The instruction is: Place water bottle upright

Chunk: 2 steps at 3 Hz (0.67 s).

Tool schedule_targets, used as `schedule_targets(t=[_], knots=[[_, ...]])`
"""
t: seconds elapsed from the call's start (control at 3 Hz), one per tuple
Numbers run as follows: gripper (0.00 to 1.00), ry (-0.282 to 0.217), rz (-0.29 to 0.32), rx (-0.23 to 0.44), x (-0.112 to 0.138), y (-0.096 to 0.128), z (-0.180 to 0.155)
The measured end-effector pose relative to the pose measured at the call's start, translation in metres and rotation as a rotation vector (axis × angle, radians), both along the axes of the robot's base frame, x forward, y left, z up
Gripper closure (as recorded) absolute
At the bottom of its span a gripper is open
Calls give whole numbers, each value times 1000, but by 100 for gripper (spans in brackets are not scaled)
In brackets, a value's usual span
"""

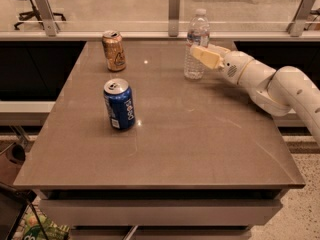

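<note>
The water bottle (197, 36) is clear and ribbed with a white cap. It stands upright on the far right part of the table (200, 134). Its base is at the table surface. My gripper (206, 55) reaches in from the right and is shut on the bottle at mid height. One cream finger (204, 56) lies across the bottle's front. The other finger is behind the bottle and mostly hidden.
A blue Pepsi can (120, 104) stands left of centre. A gold can (114, 50) stands at the far left. A glass railing with metal posts (173, 13) runs behind the table's far edge. My white arm (280, 86) crosses the table's right edge.
</note>
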<state>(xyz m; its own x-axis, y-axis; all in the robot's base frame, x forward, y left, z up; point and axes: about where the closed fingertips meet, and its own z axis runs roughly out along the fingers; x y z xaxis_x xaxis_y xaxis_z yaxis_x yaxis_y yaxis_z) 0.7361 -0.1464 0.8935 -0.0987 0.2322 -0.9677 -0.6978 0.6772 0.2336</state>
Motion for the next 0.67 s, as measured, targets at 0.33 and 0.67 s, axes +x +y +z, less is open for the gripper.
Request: schedule_targets(t=[0.33, 0.67], knots=[[84, 0, 5, 1, 0, 3, 1], [59, -1, 9, 1, 0, 6, 1]])
